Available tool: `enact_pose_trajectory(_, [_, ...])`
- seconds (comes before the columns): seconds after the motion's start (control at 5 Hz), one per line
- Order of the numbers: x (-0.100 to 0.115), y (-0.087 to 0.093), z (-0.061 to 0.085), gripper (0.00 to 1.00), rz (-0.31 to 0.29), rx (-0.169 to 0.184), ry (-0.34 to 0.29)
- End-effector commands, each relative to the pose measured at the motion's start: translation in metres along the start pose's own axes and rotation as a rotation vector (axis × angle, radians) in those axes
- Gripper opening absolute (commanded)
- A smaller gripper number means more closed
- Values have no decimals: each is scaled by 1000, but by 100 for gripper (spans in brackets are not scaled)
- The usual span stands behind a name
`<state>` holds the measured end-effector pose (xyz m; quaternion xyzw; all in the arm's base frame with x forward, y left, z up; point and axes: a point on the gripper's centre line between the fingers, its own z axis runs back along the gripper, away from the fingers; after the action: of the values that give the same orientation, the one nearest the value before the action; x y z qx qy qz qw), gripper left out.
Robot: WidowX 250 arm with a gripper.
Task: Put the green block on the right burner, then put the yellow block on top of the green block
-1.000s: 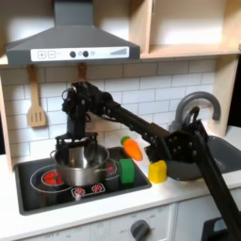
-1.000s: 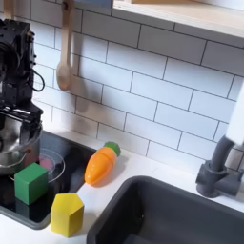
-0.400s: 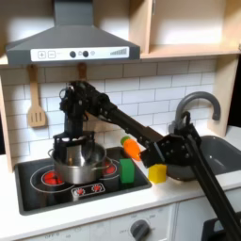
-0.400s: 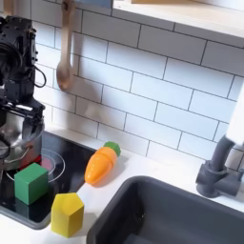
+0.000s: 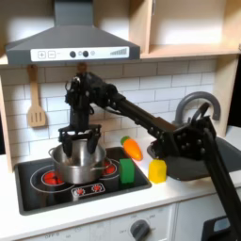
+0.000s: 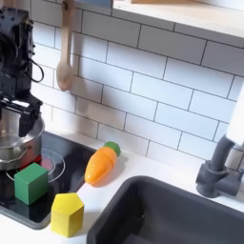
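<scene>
The hand (image 5: 79, 141), fingers apart, hangs over the pot (image 5: 79, 162); the green block (image 5: 127, 170) and the yellow block (image 5: 157, 170) sit beside it.

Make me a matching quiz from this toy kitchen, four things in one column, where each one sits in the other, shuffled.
Things:
1 green block
2 yellow block
3 carrot
4 wooden spoon

Places:
A hanging on the tiled wall
B on the stovetop beside the pot
C lying on the white counter, behind the yellow block
D at the counter's front edge, by the sink

Pairs: 1-B, 2-D, 3-C, 4-A
</scene>
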<state>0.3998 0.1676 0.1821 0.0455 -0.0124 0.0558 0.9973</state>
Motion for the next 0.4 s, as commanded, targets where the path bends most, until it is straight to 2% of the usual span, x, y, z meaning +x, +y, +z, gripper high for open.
enact_pose_trajectory(0.0, [-21,-9,36,100,-23,-5,-41])
enact_pose_trajectory(0.2, [-35,-15,51,100,-32,-20,-66])
